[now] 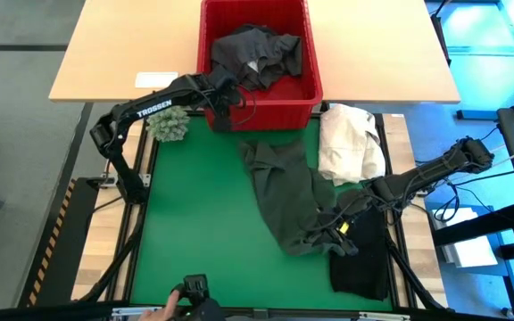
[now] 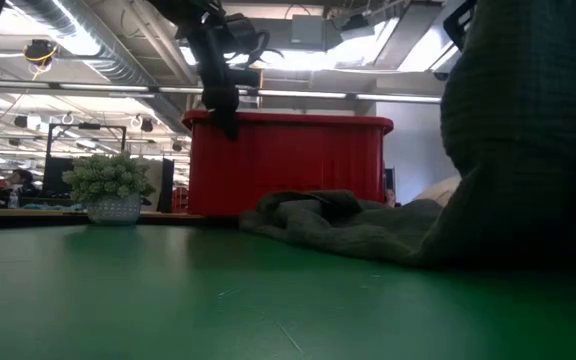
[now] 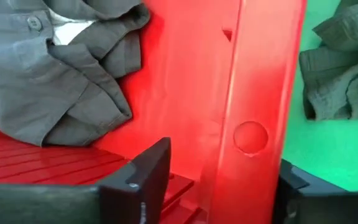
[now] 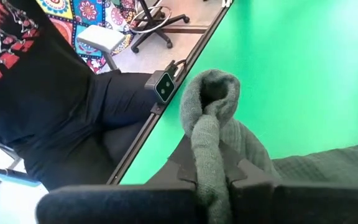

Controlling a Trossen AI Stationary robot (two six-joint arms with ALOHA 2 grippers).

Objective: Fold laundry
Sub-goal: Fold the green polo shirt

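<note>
Two surfaces meet here: a green mat (image 1: 203, 232) covering the near counter, and a pale wooden counter (image 1: 123, 49) butting against its far edge. Overhead run bright strip lights and silver ducts, with desks and monitors far off to the left. A red basket (image 1: 306, 94) straddles the join, a dark grey garment (image 1: 257, 53) crumpled inside it. Left of the basket stands a small potted plant (image 1: 168, 125), and a cream-white cloth heap (image 1: 351, 143) lies to its right. White lettering on the left arm reads "TROSSEN".

The left end effector (image 3: 219, 193) stands wide, empty, its fingers either side of the basket's near wall. A dark green garment (image 1: 288, 196) sprawls across the mat from the basket toward the near right, where the right end effector (image 4: 213, 183) pinches a bunched fold of it tightly. A black garment (image 1: 364, 259) lies just beneath that arm. A person in dark clothes stands at the counter's near edge, a hand (image 1: 163, 310) resting there.
</note>
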